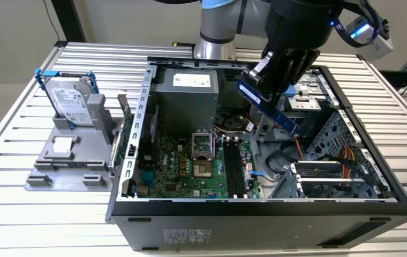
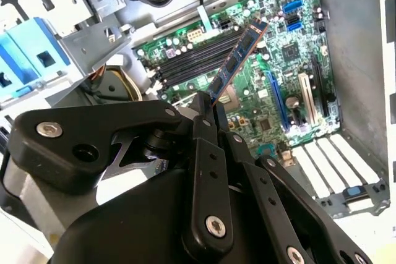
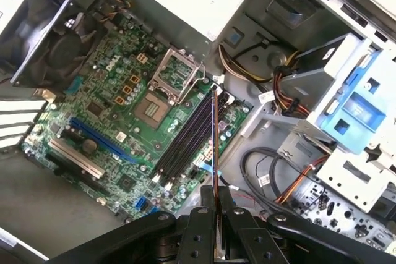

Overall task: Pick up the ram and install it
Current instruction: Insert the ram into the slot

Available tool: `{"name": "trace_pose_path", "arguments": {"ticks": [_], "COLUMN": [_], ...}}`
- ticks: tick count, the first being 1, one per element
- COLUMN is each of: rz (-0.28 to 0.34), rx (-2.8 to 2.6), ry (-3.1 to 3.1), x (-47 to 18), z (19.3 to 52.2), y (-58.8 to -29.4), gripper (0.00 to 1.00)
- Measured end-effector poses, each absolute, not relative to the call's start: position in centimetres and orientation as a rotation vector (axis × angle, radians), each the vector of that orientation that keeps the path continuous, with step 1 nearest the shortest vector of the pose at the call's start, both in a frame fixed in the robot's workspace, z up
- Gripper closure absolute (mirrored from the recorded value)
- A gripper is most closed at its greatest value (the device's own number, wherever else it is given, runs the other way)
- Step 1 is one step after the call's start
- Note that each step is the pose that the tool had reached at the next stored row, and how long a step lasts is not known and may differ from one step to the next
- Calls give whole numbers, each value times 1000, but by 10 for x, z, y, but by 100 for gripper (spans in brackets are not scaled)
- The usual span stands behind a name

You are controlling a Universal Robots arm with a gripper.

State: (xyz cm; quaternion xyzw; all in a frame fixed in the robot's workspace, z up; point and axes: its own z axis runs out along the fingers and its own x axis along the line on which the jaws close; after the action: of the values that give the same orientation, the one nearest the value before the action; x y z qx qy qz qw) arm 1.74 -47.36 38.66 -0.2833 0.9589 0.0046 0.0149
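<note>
Exterior view: high up, angled steeply down over the open computer case (image 1: 261, 225), far enough back to take in the whole case. Both wrist views: close above the motherboard, looking down past the gripper (image 3: 215, 197) from opposite sides. All three share the memory slots (image 3: 185, 137) and CPU socket (image 3: 151, 110).

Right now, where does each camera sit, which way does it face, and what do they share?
Exterior view: off the arm, raised, looking down into the open computer case on the table; arm and tool gripping the memory stick.
First wrist view: behind the tool, facing the motherboard; tool links, stick edge-on.
Second wrist view: behind the tool too, angled; stick's flat face.
Shared: both wrist views show stick and memory slots.
</note>
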Motion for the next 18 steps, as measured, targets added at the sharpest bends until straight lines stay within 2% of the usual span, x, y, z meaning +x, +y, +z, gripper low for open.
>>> {"name": "trace_pose_path", "arguments": {"ticks": [18], "rz": [10], "rx": [-595], "ry": [3054], "x": [17], "z": [387], "y": [-474], "gripper": [100]}}
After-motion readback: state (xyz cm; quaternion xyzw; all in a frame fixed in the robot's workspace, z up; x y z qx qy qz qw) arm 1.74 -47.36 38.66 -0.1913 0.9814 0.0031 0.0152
